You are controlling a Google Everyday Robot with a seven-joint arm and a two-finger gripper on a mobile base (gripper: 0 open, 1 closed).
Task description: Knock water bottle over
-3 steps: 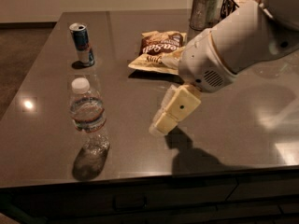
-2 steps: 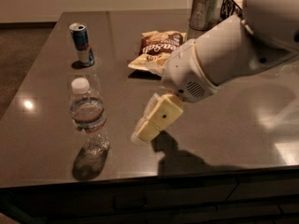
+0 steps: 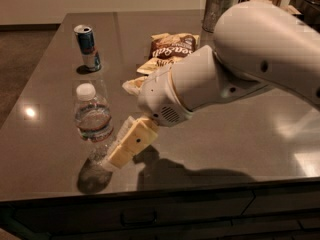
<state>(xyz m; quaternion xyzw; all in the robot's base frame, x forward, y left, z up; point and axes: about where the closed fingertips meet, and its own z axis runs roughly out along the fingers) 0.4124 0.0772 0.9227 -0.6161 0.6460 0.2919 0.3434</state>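
— Position of water bottle [image 3: 93, 118]?
— Upright, cap on, standing on bench [image 3: 250, 149], well in front of the can [image 3: 87, 46].
— State of pincer [image 3: 116, 158]?
— Low, tilted toward the bottle's base, just beside it (contact unclear); open, gripping nothing.

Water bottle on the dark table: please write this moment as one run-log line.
target: clear ribbed plastic water bottle with white cap, upright | gripper: low beside its base, contact unclear | task: not done
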